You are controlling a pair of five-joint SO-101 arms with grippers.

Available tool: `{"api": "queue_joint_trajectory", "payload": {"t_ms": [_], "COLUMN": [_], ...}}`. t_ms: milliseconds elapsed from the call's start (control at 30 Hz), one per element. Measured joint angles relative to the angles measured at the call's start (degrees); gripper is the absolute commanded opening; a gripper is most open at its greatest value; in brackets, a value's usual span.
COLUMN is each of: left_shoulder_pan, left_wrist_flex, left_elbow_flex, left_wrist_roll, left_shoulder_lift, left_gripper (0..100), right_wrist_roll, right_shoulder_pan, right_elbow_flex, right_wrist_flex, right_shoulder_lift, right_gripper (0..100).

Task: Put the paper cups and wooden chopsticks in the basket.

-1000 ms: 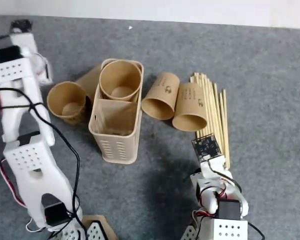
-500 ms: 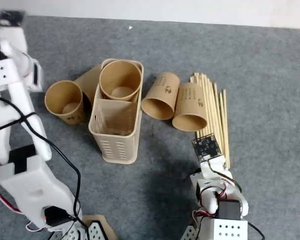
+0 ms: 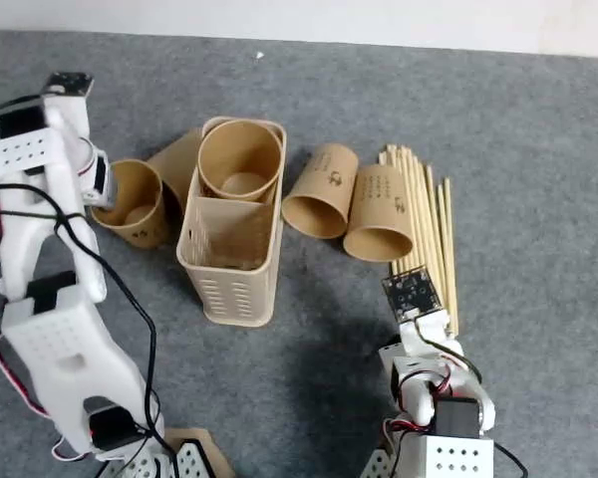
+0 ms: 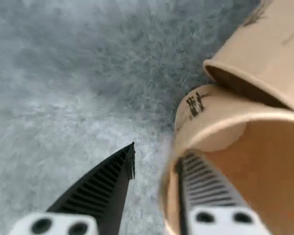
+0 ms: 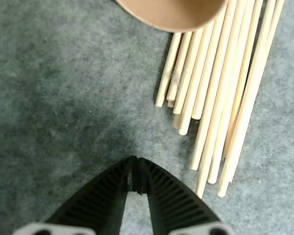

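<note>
Left jaws stand open astride the cup [image 4: 264,166] wall, one inside; a slanted squeeze could crumple or topple it. Right jaws closed, empty, near chopsticks [image 5: 220,88].

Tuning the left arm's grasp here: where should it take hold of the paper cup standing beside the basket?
Probably its rim wall, from above, on the side away from the basket: the paper cup stands mouth up with that side free, and the left tool, open, straddles the rim there, one finger inside.
</note>
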Motion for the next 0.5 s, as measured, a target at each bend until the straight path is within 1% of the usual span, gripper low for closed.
{"api": "queue_joint_trajectory", "payload": {"t_ms": [167,267,367,500], "left_shoulder_pan": [1.14,1.23,0.97,0.97], "left_wrist_flex": [-1.85,-1.32,4.13,12.57], "left_elbow_flex": [-0.26,-3.43,-10.11,-22.24], "left_wrist_roll": [0.18,0.18,0.09,-0.09], "left_shoulder_lift": [2.11,2.29,1.41,-1.93], "left_gripper": [0,0,0,0], "right_wrist_roll": [0.0,0.0,0.0,0.0], "right_shoulder_pan": [0.0,0.0,0.0,0.0], "right_elbow_flex": [0.0,0.0,0.0,0.0], "right_wrist_flex": [0.0,0.0,0.0,0.0], "right_shoulder_lift": [0.0,0.0,0.0,0.0], "right_gripper": [0.4,0.4,0.4,0.4]}}
